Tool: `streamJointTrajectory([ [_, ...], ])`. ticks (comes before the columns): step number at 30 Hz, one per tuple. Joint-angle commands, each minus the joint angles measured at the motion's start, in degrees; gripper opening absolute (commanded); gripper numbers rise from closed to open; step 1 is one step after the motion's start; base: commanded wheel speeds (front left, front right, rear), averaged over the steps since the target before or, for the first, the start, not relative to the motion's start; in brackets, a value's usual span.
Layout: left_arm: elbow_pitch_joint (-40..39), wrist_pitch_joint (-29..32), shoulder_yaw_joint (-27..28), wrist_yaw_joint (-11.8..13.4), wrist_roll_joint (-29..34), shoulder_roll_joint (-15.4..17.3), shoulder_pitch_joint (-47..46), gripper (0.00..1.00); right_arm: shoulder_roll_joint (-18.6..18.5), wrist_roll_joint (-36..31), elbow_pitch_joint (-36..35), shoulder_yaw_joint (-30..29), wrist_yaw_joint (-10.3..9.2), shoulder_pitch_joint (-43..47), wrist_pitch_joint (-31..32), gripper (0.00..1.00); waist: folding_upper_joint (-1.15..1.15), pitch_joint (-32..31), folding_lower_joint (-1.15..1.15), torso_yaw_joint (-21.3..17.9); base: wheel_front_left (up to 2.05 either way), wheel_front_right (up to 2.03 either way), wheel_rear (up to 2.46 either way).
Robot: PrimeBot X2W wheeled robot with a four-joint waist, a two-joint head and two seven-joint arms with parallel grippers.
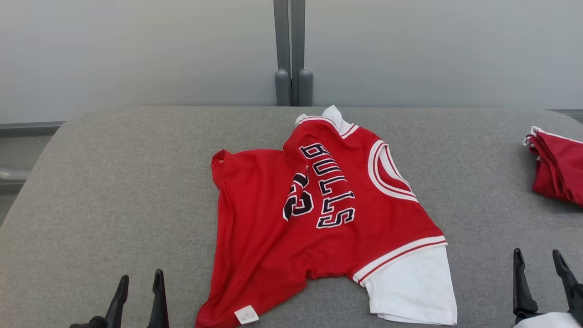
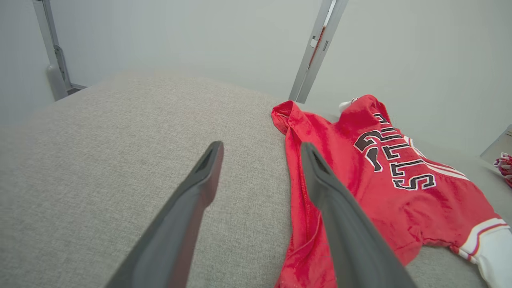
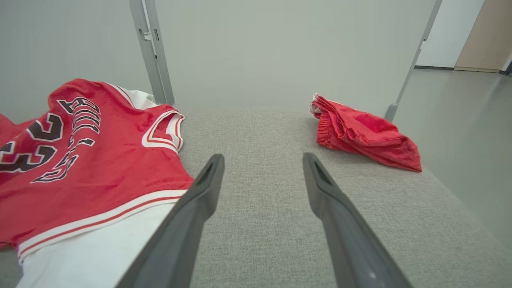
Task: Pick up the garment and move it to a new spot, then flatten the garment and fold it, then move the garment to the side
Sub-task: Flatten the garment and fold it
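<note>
I have the left claw (image 1: pixel 141 275) low over the near edge of the grey padded table (image 1: pixel 114 182), its two dark fingers pointing away from the robot and standing apart with nothing between them. From its wrist camera, the gap between those fingers (image 2: pixel 202 176) frames bare grey cloth. The red jersey (image 1: pixel 328 214) lies just to this claw's right. One finger crosses the jersey's left hem in that wrist view, but from the head camera there is a strip of table between claw and cloth, so I read it as beside, not touching.

The right claw (image 1: pixel 536 253) sits at the same near edge on the far side of the jersey, fingers up and away, spread wide and empty. The jersey's white sleeve (image 1: pixel 410 282) lies just to its left. Ahead of this claw is open table.

The jersey itself lies crumpled between the two claws, lettering facing up and running away from the robot, collar toward the right claw's side, a small white label (image 1: pixel 246 315) at the near hem. A second red garment (image 1: pixel 558 168) lies bunched ahead and to the right of the right claw, well apart from the jersey.
</note>
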Motion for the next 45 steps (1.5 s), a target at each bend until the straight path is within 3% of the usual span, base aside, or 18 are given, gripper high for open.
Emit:
streamJointTrajectory([
  [1, -0.4, -0.1, 0.8, -0.4, 2.4, -0.9, 0.3, 1.00, -0.2, -0.7, -0.5, -0.2, -0.04, -0.7, 0.0, 1.00, 0.00, -0.3, 0.00, 0.1, 0.00, 0.00, 0.00],
  [10, 3.1, -0.2, 2.4, -3.4, 10.9, -3.7, -3.9, 1.00, 0.0, -4.5, -0.3, 3.5, -0.04, -0.9, 0.0, 1.00, 0.00, -0.3, 0.00, -0.3, 0.00, 0.00, 0.00],
  [23, 7.1, -0.2, -1.2, -4.0, 9.8, -2.6, -8.0, 1.00, 0.7, -4.7, -1.2, 5.5, -0.04, -1.8, 0.0, 1.00, 0.00, 0.8, 0.00, -2.8, 0.00, 0.00, 0.00],
  [45, 9.2, -0.2, -2.0, -4.0, 8.6, -1.1, -7.8, 1.00, 0.9, -1.2, -0.8, 7.8, -0.04, -3.0, 0.0, 1.00, 0.00, 0.9, 0.00, -3.8, 0.00, 0.00, 0.00],
])
